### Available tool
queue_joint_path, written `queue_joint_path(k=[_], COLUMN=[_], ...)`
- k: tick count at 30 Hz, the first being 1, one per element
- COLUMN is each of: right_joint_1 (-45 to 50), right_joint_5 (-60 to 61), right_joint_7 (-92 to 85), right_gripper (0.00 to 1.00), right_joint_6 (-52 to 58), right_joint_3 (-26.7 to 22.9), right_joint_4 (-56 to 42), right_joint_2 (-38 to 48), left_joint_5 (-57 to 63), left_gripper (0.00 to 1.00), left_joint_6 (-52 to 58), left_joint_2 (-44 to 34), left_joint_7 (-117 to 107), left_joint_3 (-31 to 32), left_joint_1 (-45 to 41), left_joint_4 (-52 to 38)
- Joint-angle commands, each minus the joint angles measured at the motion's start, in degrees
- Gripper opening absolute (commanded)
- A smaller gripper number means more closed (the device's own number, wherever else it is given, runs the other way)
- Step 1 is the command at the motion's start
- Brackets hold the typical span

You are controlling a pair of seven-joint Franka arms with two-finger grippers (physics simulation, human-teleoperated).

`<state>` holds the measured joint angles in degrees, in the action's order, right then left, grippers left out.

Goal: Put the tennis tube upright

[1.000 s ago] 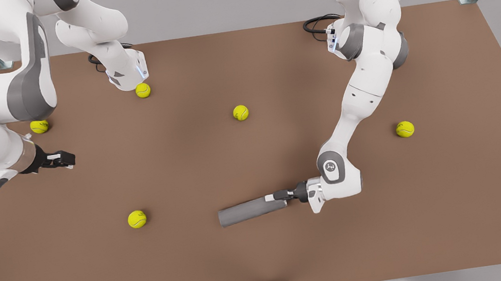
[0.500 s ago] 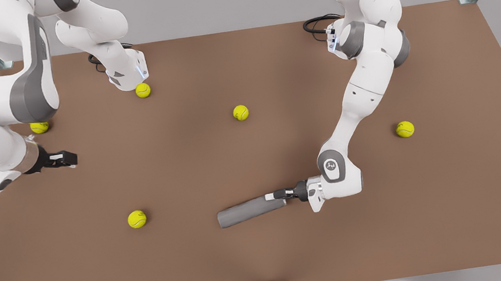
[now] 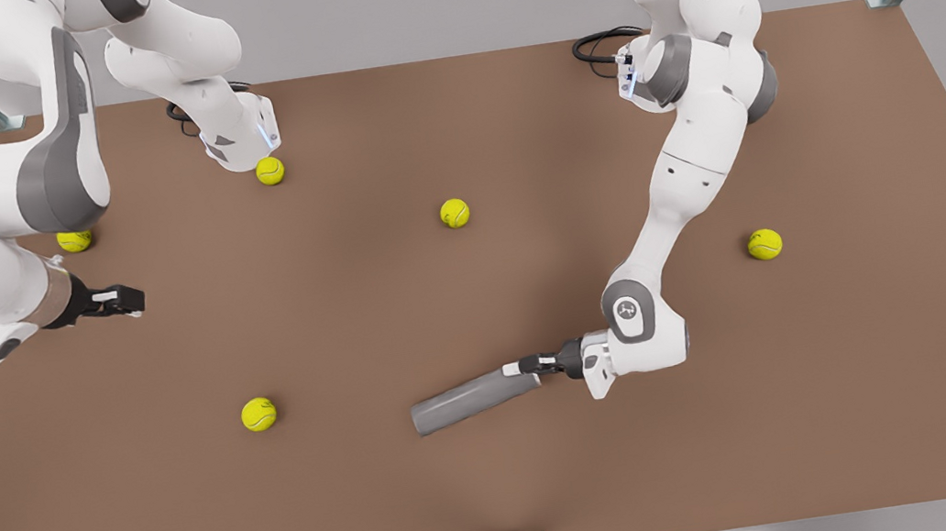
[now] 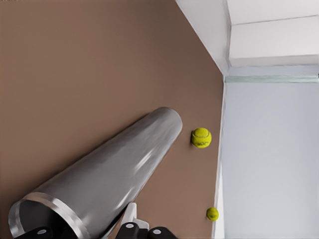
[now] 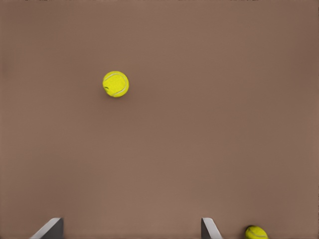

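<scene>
One grip made: left gripper [image 3: 517, 370] clamps the tennis tube [image 3: 464, 400] rim; tube low, uprighting remains; right gripper [image 3: 128, 301] waits, fingers unclear.

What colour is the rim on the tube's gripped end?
Shiny silver, on the dark-grey tube; clearest in the left wrist view.

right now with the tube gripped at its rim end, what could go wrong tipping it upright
The left gripper pinches the tennis tube only at its silver rim, so the long body may twist or slip out as it swings up. The grip on a thin open edge could also let the tube topple once stood. The right gripper waits far off, by the front view's left, too far to steady it.
</scene>
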<state>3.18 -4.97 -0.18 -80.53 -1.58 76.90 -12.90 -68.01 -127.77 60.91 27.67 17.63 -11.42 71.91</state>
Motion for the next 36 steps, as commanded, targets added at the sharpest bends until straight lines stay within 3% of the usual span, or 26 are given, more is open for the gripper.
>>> queue_joint_path(k=[1, 29, 36], right_joint_1=[-0.02, -3.1, -2.92], right_joint_5=[-0.04, -0.3, -0.04], right_joint_7=[0.0, -0.18, -0.18], right_gripper=[1.0, 1.0, 1.0], right_joint_6=[0.03, 0.82, 0.82], right_joint_3=[0.0, 0.0, 0.0], right_joint_4=[0.0, -1.49, -1.49], right_joint_2=[-0.02, 0.07, 0.07], left_joint_5=[-0.19, 7.89, 7.9], left_gripper=[0.33, 0.29, 0.21], left_joint_6=[0.07, 11.05, 12.19], left_joint_2=[-0.26, -9.76, -10.2], left_joint_7=[0.1, -5.08, -6.31], left_joint_3=[-0.05, -8.31, -8.4], left_joint_1=[0.0, -0.09, -0.18], left_joint_4=[0.6, 3.42, 3.5])
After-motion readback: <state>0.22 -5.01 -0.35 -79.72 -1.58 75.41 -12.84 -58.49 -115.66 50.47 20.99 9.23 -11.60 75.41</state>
